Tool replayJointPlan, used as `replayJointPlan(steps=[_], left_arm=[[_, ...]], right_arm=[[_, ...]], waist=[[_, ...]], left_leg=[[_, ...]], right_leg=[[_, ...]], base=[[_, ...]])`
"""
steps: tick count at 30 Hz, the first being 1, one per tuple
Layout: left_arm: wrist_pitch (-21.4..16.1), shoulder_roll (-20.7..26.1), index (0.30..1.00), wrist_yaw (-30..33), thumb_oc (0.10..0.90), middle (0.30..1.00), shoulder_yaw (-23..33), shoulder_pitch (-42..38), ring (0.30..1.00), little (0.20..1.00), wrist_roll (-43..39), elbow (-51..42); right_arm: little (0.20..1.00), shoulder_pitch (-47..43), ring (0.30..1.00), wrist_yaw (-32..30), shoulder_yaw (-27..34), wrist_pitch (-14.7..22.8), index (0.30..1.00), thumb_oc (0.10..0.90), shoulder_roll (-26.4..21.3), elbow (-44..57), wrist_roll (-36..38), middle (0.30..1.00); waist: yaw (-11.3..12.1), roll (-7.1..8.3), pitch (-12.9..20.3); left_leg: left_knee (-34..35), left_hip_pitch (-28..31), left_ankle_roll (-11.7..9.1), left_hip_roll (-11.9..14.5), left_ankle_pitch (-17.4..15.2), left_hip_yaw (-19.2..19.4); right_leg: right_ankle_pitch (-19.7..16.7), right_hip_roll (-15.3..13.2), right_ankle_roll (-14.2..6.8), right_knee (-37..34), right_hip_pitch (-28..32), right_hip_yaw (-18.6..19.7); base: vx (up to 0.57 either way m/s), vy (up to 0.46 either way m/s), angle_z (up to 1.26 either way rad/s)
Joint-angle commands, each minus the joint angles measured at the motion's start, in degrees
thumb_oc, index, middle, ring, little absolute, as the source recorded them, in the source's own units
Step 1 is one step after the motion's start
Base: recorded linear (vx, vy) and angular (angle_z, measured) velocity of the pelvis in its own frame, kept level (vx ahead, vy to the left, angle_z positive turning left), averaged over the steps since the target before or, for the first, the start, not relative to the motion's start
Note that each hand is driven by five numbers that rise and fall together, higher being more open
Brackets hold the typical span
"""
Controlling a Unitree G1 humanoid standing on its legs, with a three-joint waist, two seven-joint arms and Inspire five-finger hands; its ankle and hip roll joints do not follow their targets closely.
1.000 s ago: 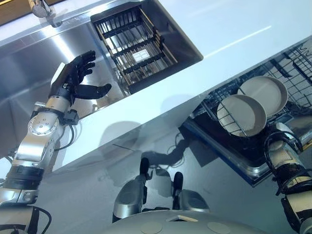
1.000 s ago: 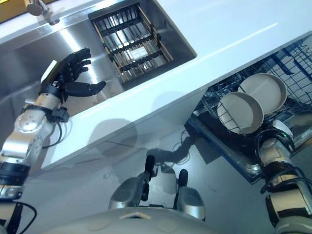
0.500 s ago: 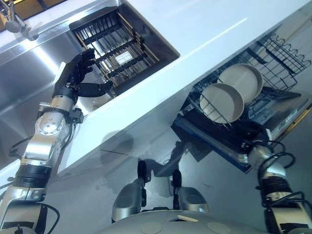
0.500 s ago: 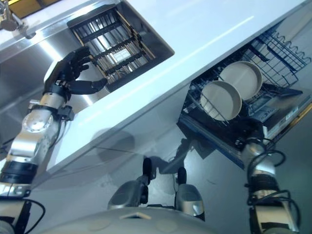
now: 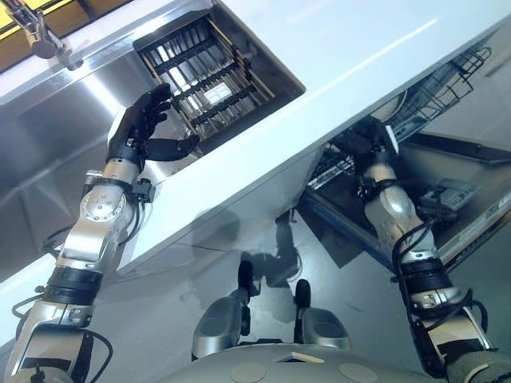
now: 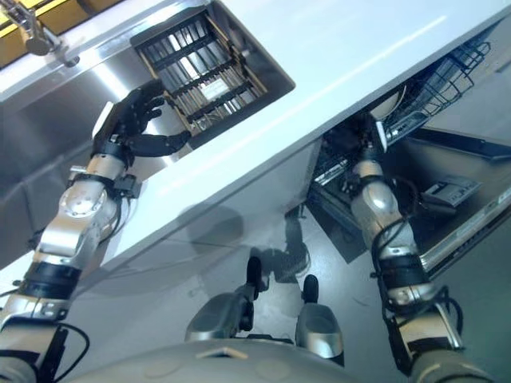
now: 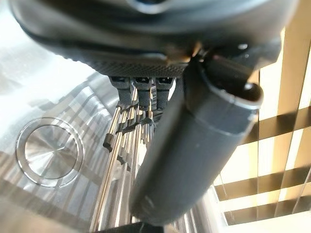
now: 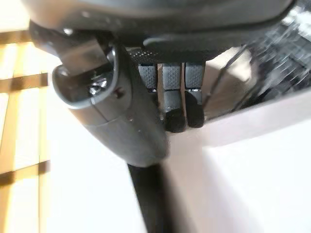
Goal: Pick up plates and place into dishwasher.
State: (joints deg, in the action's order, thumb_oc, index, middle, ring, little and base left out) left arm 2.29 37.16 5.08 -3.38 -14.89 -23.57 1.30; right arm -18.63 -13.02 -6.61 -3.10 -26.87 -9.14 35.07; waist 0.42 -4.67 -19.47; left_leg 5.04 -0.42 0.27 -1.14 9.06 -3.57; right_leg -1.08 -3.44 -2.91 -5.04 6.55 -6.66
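A sliver of a beige plate [image 6: 390, 102] peeks out from under the white counter's edge, standing in the dishwasher's wire rack [image 5: 447, 76]. My right hand [image 5: 364, 146] is raised to that rack just below the counter edge. In the right wrist view its fingers [image 8: 174, 92] are relaxed and hold nothing, with the plate [image 8: 232, 80] just past them. My left hand [image 5: 142, 128] hovers open over the steel sink [image 5: 48, 136], fingers spread, beside the dark dish rack [image 5: 211, 76] set in the sink.
The white counter [image 5: 335, 48] runs between the sink and the dishwasher. The open dishwasher door [image 5: 479, 215] juts out low on the right. A faucet [image 5: 36, 32] stands at the sink's far left, and the round drain [image 7: 48, 151] lies under my left hand.
My right arm has swung up from low beside the dishwasher door to the rack under the counter edge. The rack has been pushed in, so the counter now hides most of the plates. My left hand stays over the sink.
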Motion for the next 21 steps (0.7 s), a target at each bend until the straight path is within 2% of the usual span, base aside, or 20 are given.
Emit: replayJointPlan(steps=[1, 3, 6, 9, 12, 17, 19, 21], left_arm=[[-4.4, 0.0, 0.900, 0.3, 0.800, 0.900, -0.6, -3.4, 0.900, 0.900, 0.4, -1.3], [-4.3, -0.2, 0.900, 0.2, 0.800, 0.900, -0.7, -3.1, 0.900, 0.900, 0.5, -1.4], [-3.8, -0.4, 0.900, -0.1, 0.800, 0.900, -1.1, -3.1, 0.900, 0.900, 0.5, -1.2], [-3.9, -0.5, 0.900, -0.2, 0.800, 0.900, -0.9, -2.2, 0.900, 0.900, 0.4, -1.6], [-4.0, -0.4, 0.900, -0.3, 0.800, 0.900, 0.5, 0.5, 0.900, 0.900, 0.3, -3.5], [-5.2, -1.8, 0.900, 0.2, 0.800, 0.900, 3.6, 5.9, 0.900, 0.900, 1.6, -6.0], [-5.3, -1.9, 0.900, 0.3, 0.800, 0.900, 4.2, 6.7, 0.900, 0.900, 1.7, -6.3], [-5.9, -1.6, 0.900, -0.2, 0.800, 0.900, 7.0, 9.0, 0.900, 0.900, 1.5, -6.5]], right_arm=[[0.200, -11.6, 0.300, 3.3, -1.4, 8.3, 0.300, 0.100, 2.5, 8.9, -0.9, 0.300], [0.200, -11.7, 0.300, 2.8, -1.5, 8.0, 0.300, 0.100, 2.4, 8.9, -0.7, 0.300], [0.200, -12.9, 0.300, -1.0, -1.6, 6.9, 0.300, 0.100, 2.4, 7.7, -1.4, 0.300], [0.200, -11.8, 0.300, -6.1, -1.1, 3.8, 0.300, 0.100, 2.0, 6.7, -7.2, 0.300], [0.200, -7.0, 0.300, -7.6, 0.7, 3.2, 0.300, 0.100, -0.2, 8.0, -13.0, 0.300], [0.200, 3.8, 0.300, -10.1, 6.7, 5.8, 0.300, 0.100, -4.0, 13.0, -25.3, 0.300], [0.200, 6.0, 0.300, -10.8, 8.6, 6.7, 0.300, 0.100, -4.8, 13.8, -26.3, 0.300], [0.200, 11.2, 0.300, -13.9, 14.3, 8.6, 0.300, 0.100, -5.6, 15.1, -28.1, 0.300]], waist=[[2.5, 2.69, 7.8], [2.7, 2.81, 8.3], [3.2, 3.13, 9.2], [3.3, 3.22, 9.7], [2.8, 3.29, 9.9], [0.9, 3.40, 9.7], [0.5, 3.41, 9.6], [-0.9, 3.52, 9.4]], left_leg=[[-4.3, 2.4, 2.1, -4.1, -8.2, 0.6], [-4.2, 2.6, 2.1, -4.1, -8.2, 0.4], [-4.0, 3.2, 2.2, -4.2, -8.3, 0.0], [-3.3, 3.8, 2.2, -4.2, -8.3, -0.1], [-2.8, 4.3, 2.3, -4.0, -8.3, 0.2], [-1.9, 5.4, 2.5, -3.8, -8.3, 1.4], [-1.7, 5.7, 2.5, -3.7, -8.3, 1.8], [-1.3, 6.1, 2.4, -3.4, -8.5, 3.0]], right_leg=[[1.3, -0.3, 0.2, 7.8, -4.4, -0.6], [1.4, -0.3, 0.3, 7.8, -4.0, -0.7], [1.6, -0.2, 0.4, 7.7, -3.4, -0.9], [1.6, -0.2, 0.3, 7.4, -3.0, -1.1], [1.6, -0.2, 0.1, 7.3, -2.8, -0.9], [1.0, 0.1, -0.5, 6.7, -2.9, 0.5], [0.8, 0.3, -0.7, 6.4, -2.8, 1.0], [0.4, 0.5, -1.2, 6.2, -2.9, 2.1]], base=[[0.03, 0.017, 0.07], [0.05, 0.014, 0.10], [0.06, 0.011, 0.01], [0.04, 0.025, 0.04], [0.01, 0.024, 0.05], [0.00, 0.022, 0.04], [-0.01, 0.008, -0.03], [-0.03, 0.011, -0.13]])
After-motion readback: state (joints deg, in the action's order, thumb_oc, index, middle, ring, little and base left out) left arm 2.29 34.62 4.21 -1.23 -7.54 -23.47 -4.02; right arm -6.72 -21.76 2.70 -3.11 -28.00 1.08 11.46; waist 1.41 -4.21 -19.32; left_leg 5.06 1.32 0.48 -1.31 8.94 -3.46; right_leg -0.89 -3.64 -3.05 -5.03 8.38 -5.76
